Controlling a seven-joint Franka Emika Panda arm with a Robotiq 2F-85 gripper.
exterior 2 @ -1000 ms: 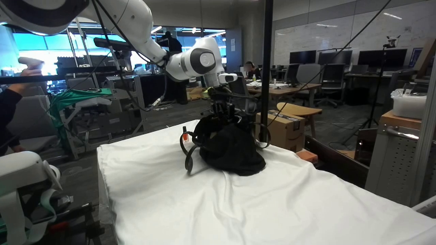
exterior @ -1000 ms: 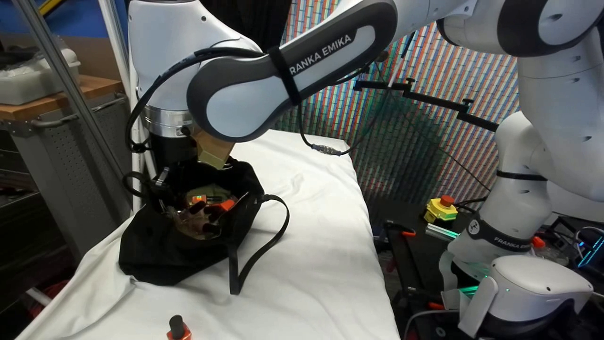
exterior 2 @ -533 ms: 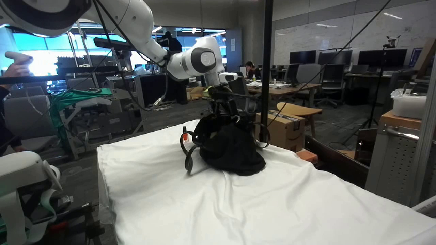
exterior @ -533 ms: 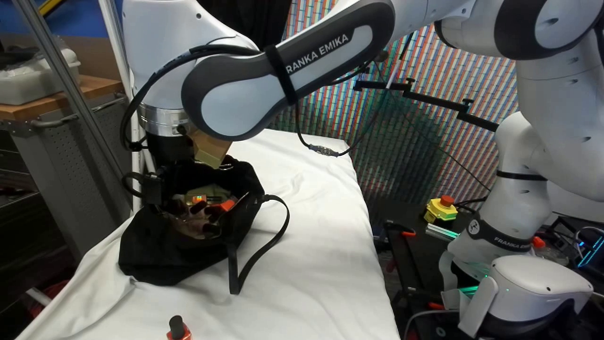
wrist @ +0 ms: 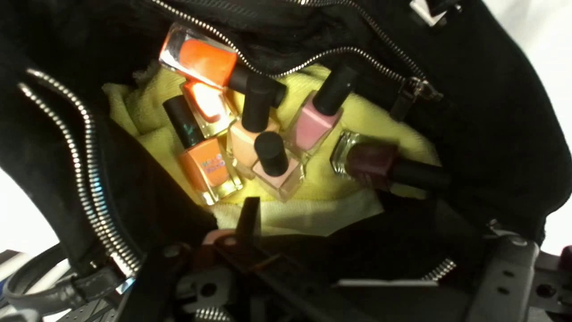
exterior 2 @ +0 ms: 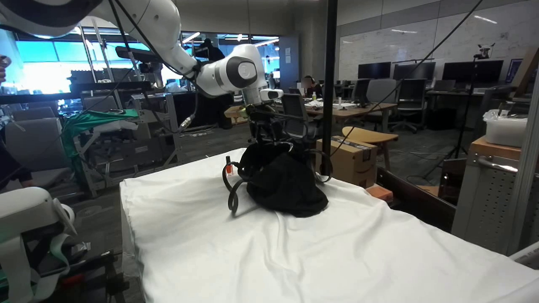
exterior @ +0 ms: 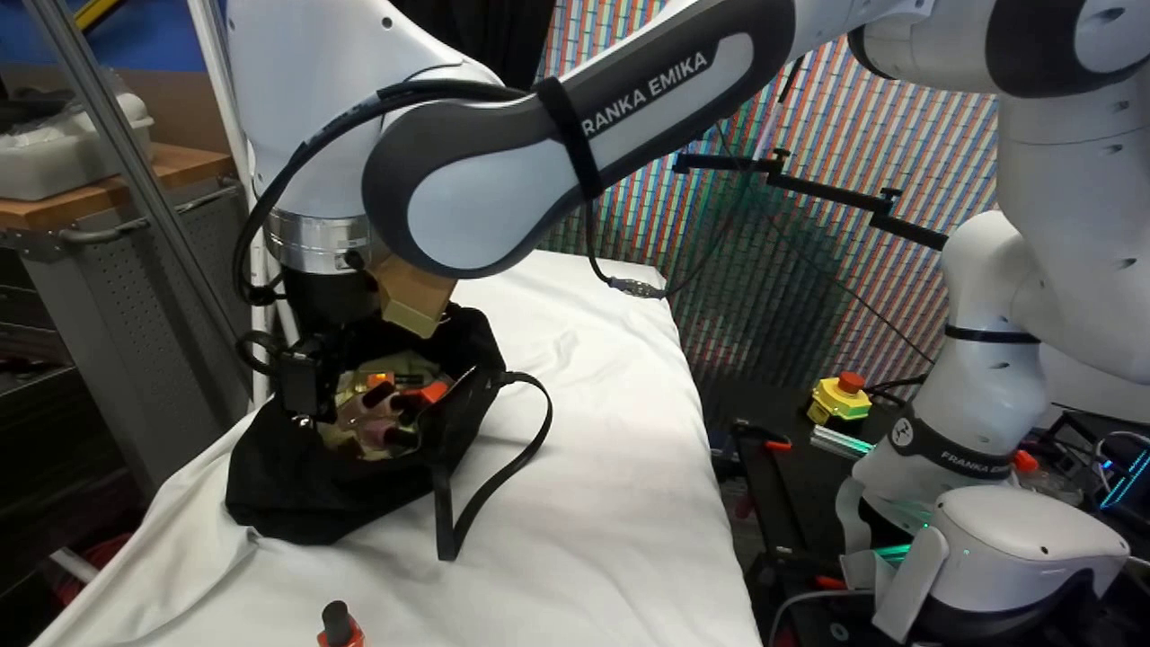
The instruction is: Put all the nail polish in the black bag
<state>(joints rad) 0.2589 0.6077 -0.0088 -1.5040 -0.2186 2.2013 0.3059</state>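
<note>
The black bag [exterior: 305, 485] stands unzipped on the white-covered table in both exterior views. Inside, on its yellow-green lining [wrist: 371, 114], lie several nail polish bottles: orange-red [wrist: 208, 62], orange [wrist: 212, 165], pink [wrist: 313, 127], pale pink [wrist: 277, 176] and dark red [wrist: 373, 161] among them. One red nail polish bottle [exterior 2: 229, 169] is upright on the table outside the bag, cut off by the lower edge in an exterior view [exterior: 340, 624]. My gripper [wrist: 351, 219] is over the bag's mouth with its fingers [wrist: 249, 219] wide apart, no bottle gripped. A pinkish patch beside the left finger is unclear.
Black strap loops [exterior: 503, 485] stick out from the bag onto the white tablecloth [exterior: 620, 467]. Metal zippers [wrist: 330, 51] line the bag's mouth. Beyond the table stand a black post [exterior 2: 330, 84] and a cardboard box [exterior 2: 347, 160]. A headset [exterior: 1006, 575] sits beside the table.
The jaws have spread apart. My gripper has shifted left in an exterior view, uncovering more bottles inside. The bag and outside bottle have not moved.
</note>
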